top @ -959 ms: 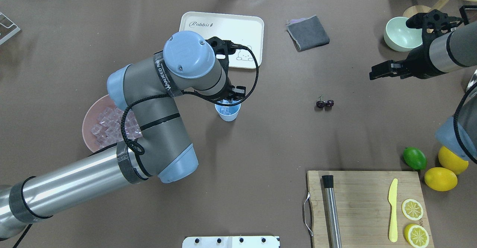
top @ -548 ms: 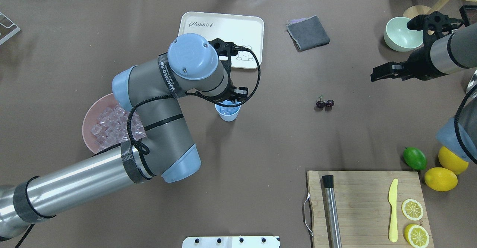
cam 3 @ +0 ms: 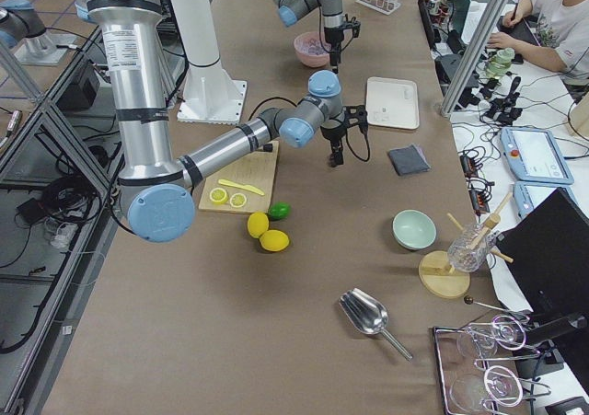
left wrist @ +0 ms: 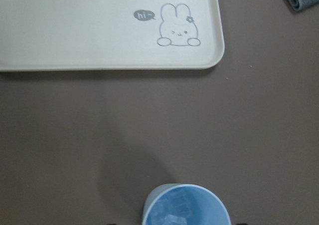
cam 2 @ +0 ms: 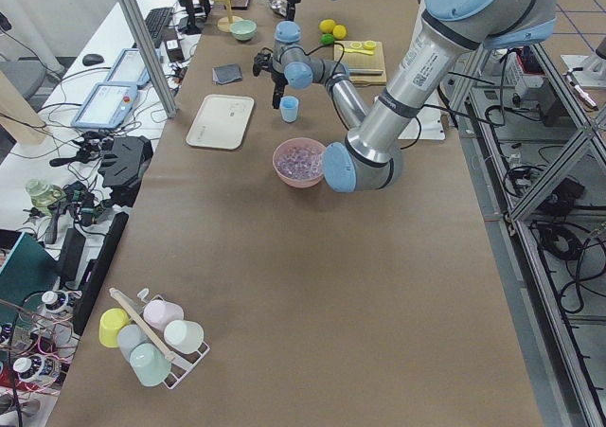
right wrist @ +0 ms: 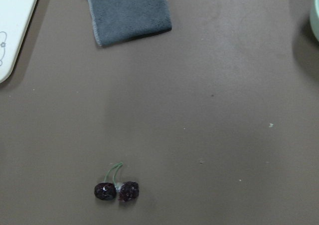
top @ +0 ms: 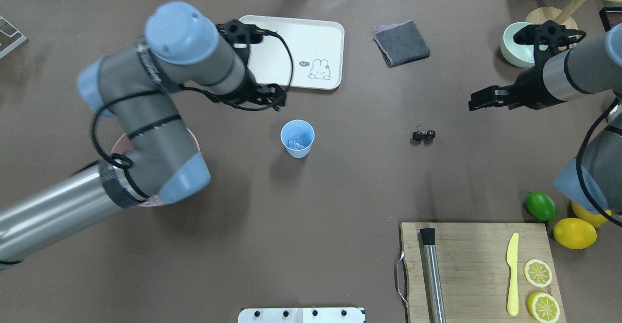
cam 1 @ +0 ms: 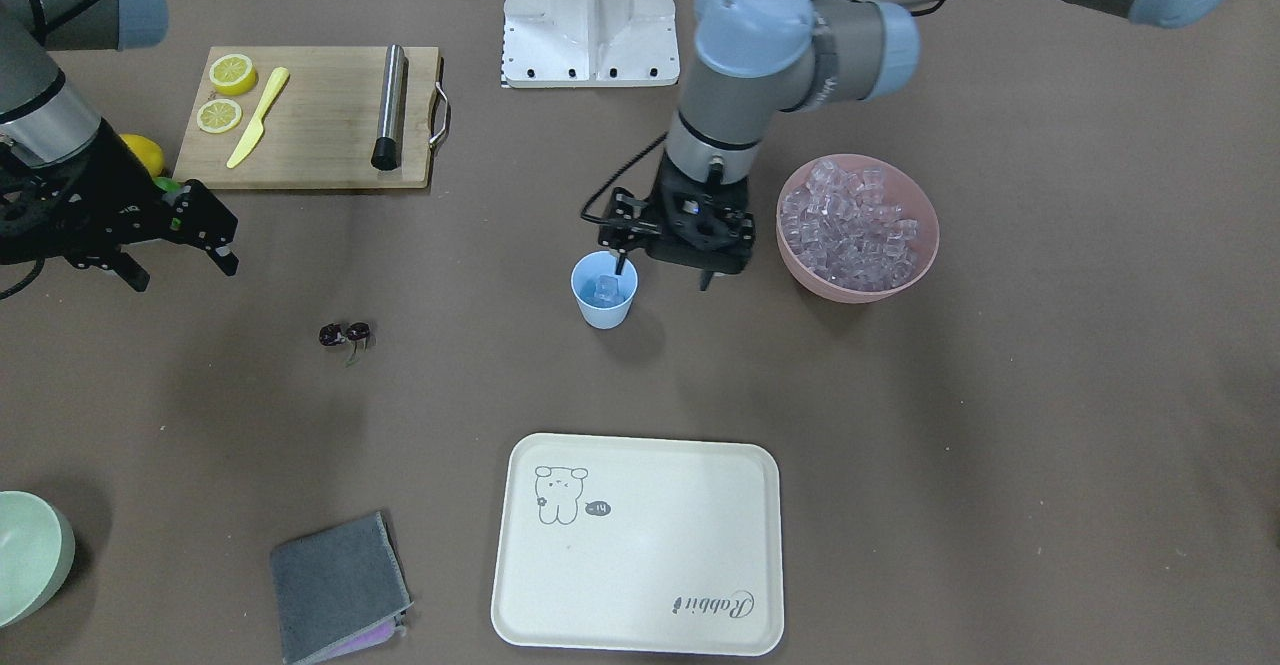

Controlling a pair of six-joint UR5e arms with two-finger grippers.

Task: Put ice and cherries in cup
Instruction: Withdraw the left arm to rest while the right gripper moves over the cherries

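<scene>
The light-blue cup (top: pixel 297 138) stands mid-table with a few ice cubes (top: pixel 296 142) inside; it also shows in the front view (cam 1: pixel 604 293) and at the bottom of the left wrist view (left wrist: pixel 185 206). More ice (cam 1: pixel 850 223) fills the pink bowl (cam 1: pixel 905 275). The cherries (top: pixel 423 135) lie on the table right of the cup, also in the right wrist view (right wrist: pixel 116 191). My left gripper (top: pixel 272 97) is open and empty, raised between cup and tray. My right gripper (top: pixel 478 100) is open and empty, off to the right of the cherries.
A cream tray (top: pixel 291 31) lies behind the cup, a grey cloth (top: pixel 401 42) to its right. A pale green bowl (top: pixel 515 46) stands far right. A cutting board (top: pixel 476 269) with knife, metal rod and lemon slices, a lime (top: pixel 540 206) and lemons sit front right.
My left gripper has left the cup's mouth and moved back and left toward the tray; the arm now covers most of the pink bowl. My right gripper has moved slightly left.
</scene>
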